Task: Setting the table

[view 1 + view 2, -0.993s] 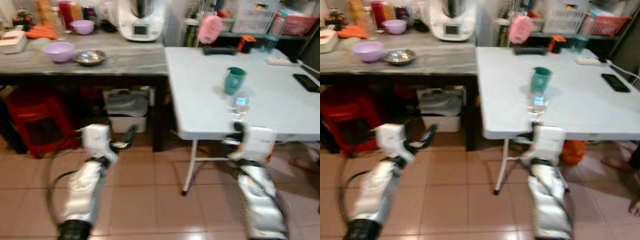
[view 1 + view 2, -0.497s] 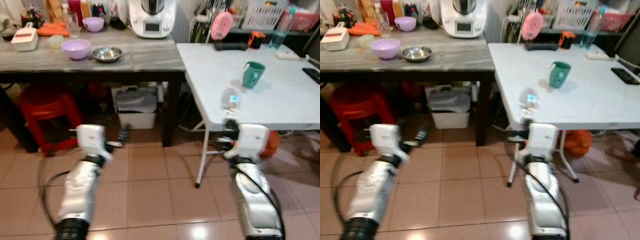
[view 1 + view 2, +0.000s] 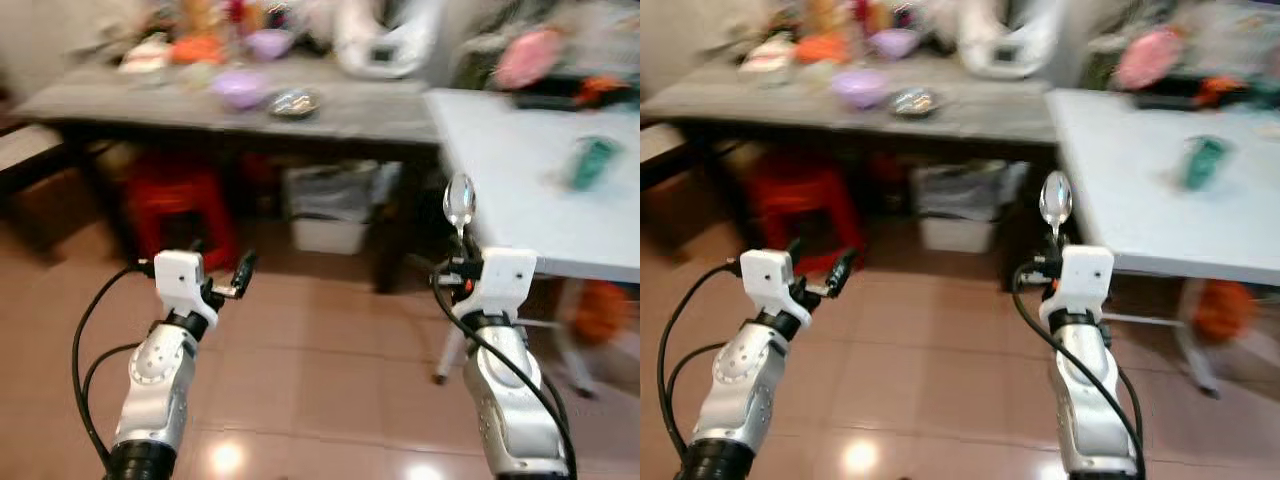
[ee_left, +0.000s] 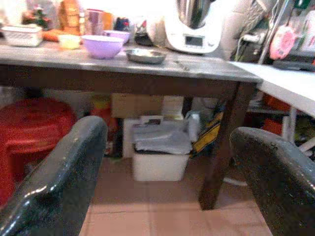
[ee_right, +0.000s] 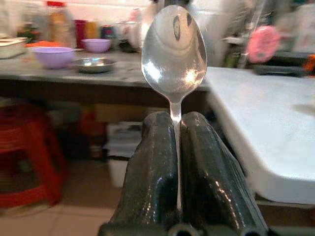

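Right hand clamped tight on spoon, bowl upright, just short of white bench. Left hand gaped wide, empty. Thin handle, blurred swing: could slip, twist loose, or clip bench edge.

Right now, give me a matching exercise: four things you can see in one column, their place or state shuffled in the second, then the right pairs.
Things:
1. spoon
2. lilac bowl
3. red stool
4. left claw

Place or state:
A. under the grey table
B. open, holding nothing
C. upright, clamped in the right claw
D. on the grey table, beside the steel bowl

Pairs: 1-C, 2-D, 3-A, 4-B
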Motion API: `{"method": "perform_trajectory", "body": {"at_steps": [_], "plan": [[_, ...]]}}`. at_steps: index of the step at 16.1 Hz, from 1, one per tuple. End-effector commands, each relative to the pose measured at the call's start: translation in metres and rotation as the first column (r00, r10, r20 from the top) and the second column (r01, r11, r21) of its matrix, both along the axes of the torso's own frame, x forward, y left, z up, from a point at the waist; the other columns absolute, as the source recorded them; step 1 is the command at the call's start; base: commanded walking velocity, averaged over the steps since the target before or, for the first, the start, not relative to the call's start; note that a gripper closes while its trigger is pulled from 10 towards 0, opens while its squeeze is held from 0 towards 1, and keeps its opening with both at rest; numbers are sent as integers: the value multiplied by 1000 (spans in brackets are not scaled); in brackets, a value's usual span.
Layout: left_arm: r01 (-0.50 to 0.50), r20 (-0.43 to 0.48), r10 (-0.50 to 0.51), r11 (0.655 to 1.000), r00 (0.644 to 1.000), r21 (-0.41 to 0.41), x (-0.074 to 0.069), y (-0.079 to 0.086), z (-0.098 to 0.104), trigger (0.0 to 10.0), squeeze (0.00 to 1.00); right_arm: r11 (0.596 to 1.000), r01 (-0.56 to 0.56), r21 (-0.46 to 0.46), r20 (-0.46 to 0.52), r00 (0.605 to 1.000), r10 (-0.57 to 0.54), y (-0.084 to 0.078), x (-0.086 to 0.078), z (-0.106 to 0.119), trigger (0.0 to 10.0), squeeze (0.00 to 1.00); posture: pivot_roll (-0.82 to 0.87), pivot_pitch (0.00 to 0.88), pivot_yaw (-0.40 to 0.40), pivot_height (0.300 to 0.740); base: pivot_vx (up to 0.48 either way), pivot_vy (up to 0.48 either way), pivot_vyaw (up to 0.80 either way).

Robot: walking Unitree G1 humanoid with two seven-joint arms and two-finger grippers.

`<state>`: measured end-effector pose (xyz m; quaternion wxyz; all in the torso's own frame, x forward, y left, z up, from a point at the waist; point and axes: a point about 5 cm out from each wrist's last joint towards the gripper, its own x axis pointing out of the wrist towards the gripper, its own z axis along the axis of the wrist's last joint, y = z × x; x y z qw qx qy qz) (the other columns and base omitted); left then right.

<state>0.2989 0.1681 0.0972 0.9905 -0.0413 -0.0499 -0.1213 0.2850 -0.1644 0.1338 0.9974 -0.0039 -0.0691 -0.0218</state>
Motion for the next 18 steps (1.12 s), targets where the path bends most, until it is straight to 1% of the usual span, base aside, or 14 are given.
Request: {"method": "perform_trajectory", "body": {"at_steps": [1,2,16,18], "plan": [[17,6,-17,1000,1000,18,2,-4,2,10000,0,1000,8,0,17,1000,-8,-3,-1,3,10000,0,0,0,-29,740,300,0,625],[17,6,-18,1000,1000,18,2,-4,2,10000,0,1000,9,-1,18,1000,-9,-3,-1,4,10000,0,-1,0,-28,740,337,0,450],[38,16,-38,999,999,6,3,-11,2,10000,0,1000,21,6,28,999,-21,-3,1,5,10000,0,0,0,-25,740,342,0,0],[43,17,-43,999,999,6,3,-12,2,10000,0,999,28,22,18,999,-28,-3,2,4,10000,0,0,0,-22,740,345,0,0]]}}
